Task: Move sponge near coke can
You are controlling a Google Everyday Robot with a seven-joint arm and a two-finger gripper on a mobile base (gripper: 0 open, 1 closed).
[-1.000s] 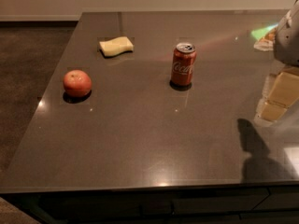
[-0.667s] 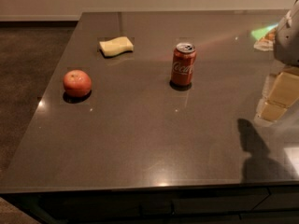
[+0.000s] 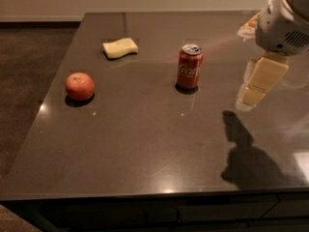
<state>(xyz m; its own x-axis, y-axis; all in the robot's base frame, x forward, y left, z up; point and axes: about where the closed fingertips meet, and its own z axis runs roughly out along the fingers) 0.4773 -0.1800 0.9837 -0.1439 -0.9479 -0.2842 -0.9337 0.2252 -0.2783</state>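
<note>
— Where do we find the gripper (image 3: pixel 251 94)?
— At the right side, hanging over the table (image 3: pixel 145 149), to the right of the coke can (image 3: pixel 189 66) and apart from it. Its shadow (image 3: pixel 246 153) falls on the tabletop nearer to us.
— How far open is it?
— Fully open. We see it touching none of the things on the table, and we make out nothing in its grasp.
— And the sponge (image 3: pixel 120 48)?
— We see it lying flat on the far left part of the table, beyond the apple (image 3: pixel 80 86), left of the coke can and well apart from the gripper. Its long axis runs roughly left to right, the right end a little farther from us.
— The coke can?
— Upright, its white script facing us.
</note>
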